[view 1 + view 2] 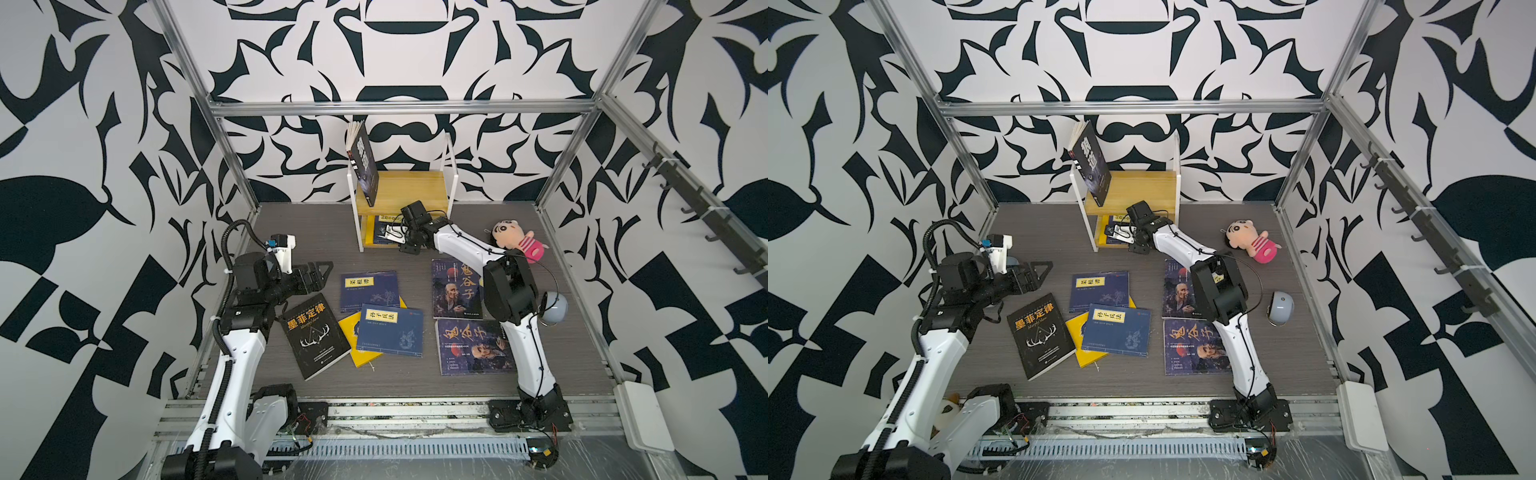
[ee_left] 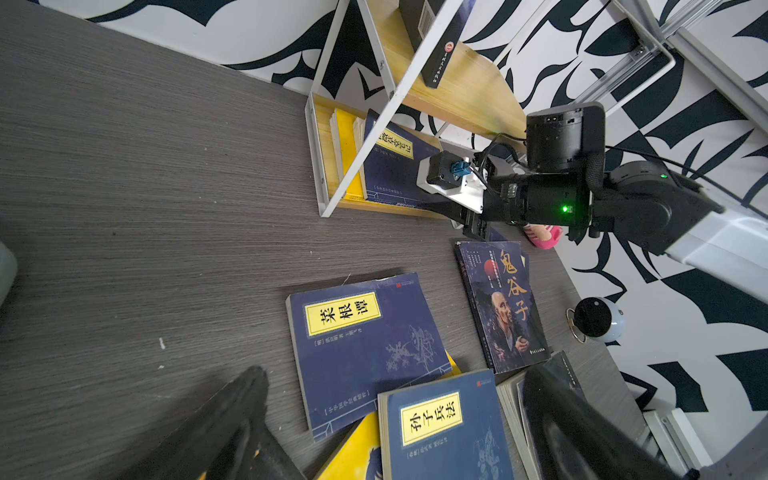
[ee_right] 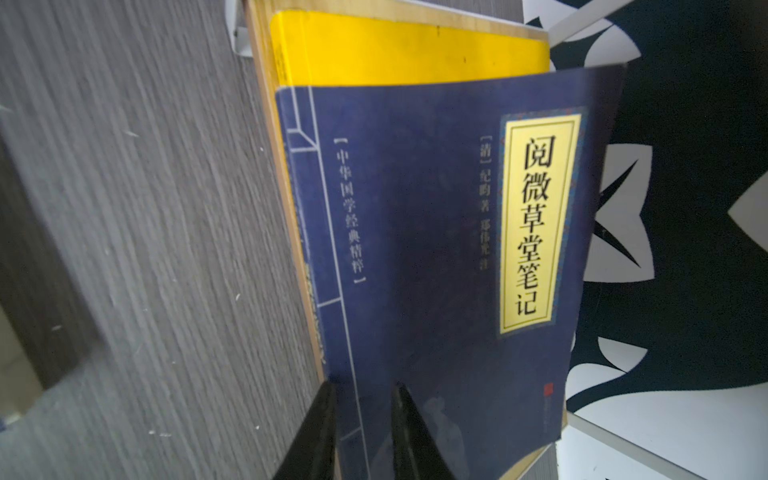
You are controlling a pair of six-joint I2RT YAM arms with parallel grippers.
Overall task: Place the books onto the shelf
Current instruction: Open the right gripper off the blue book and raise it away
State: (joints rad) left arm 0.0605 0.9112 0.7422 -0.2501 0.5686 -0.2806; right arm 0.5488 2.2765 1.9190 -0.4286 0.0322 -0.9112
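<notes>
My right hand (image 3: 363,395) reaches into the lower tier of the shelf (image 1: 411,189), which stands at the far middle of the surface (image 1: 316,232). Its fingers are a little apart at the near edge of a navy book (image 3: 415,249), and I cannot tell whether they pinch it or only rest against it. The book leans on a yellow book (image 3: 407,50) at the tier's left end. I judge that each props the other this way, and the right of the tier is left free. Its yellow label reads 阅微草堂笔记, with 中华国学经典精粹 printed near the spine. On the top tier a black book (image 1: 365,166) leans against the left frame. Its white title is too skewed for me to read.

My left hand (image 1: 322,274) hangs wide open and empty over the left of the surface, just beyond 墨菲定律 (image 1: 316,334). That is the black antler cover subtitled Murphy's law. I think this hand is waiting clear of the right arm. Lying flat in the middle are navy 菜根谭 (image 1: 369,291) and 孙子兵法 (image 1: 390,330), overlapping a second yellow book (image 1: 349,332). To the right, beside my right arm, lie a far 鬼谷子 (image 1: 456,289) and a near 鬼谷子 (image 1: 473,347).
</notes>
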